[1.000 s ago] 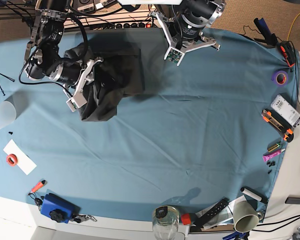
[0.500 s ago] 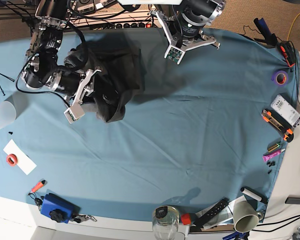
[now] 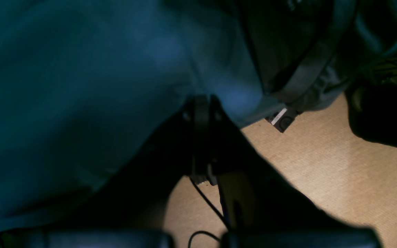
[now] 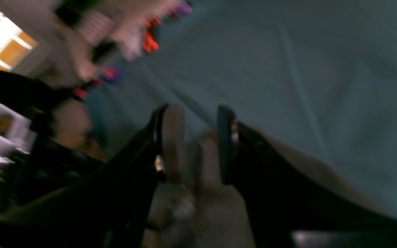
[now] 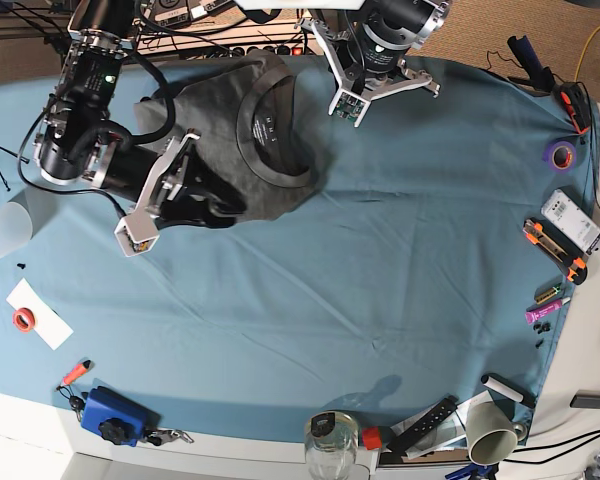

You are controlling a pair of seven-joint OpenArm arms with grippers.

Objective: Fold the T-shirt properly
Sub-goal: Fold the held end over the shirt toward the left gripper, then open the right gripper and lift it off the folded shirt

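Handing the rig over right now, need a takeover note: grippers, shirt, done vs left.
Left gripper: fingers shut, empty, at the far table edge beside the shirt.
Right gripper: fingers apart, raised over the shirt's near edge. The wrist view is too blurred to tell whether fabric is pinched.
T-shirt: bunched in a heap at the far corner of the blue table cloth on the right arm's side, collar facing up.
Done: no clean fold visible.
Left: spread it flat, then make every fold.
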